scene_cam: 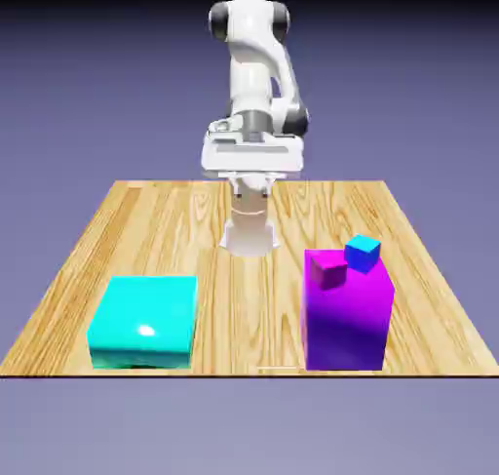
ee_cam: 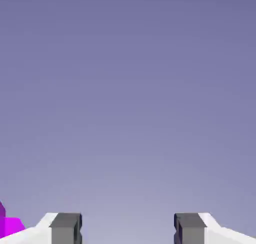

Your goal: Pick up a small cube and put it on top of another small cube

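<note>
Two small cubes, one blue [scene_cam: 362, 256] and one magenta [scene_cam: 328, 270], seem held up by the tall purple block [scene_cam: 345, 327]; my grey-tipped pincer [ee_cam: 128, 229] gapes empty, presumably for one of these cubes.

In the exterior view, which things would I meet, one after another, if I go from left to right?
Large cyan block, robot arm, small magenta cube, small blue cube.

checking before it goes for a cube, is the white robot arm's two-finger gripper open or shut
Open: in the hand view the gripper's two grey fingertips stand wide apart, with only backdrop showing between them.
</note>
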`<action>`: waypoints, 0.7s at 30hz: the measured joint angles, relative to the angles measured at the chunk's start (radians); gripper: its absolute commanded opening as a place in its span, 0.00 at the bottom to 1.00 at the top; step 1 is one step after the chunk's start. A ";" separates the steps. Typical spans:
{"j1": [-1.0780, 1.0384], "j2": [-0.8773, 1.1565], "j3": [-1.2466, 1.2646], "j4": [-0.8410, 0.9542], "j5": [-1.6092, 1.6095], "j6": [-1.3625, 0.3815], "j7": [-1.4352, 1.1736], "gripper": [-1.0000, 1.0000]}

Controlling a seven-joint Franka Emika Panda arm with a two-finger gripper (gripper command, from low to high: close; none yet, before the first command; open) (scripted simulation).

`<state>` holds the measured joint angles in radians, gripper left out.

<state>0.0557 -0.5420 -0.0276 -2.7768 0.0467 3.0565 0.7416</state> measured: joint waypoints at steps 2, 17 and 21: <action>0.072 0.047 -0.046 0.055 0.078 0.032 0.001 0.50; 0.616 0.368 -0.287 0.297 0.351 0.119 -0.118 0.50; 0.765 0.441 -0.307 0.287 0.289 0.074 -0.206 0.50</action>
<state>0.8207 -0.1008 -0.3343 -2.4894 0.3358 3.1307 0.5360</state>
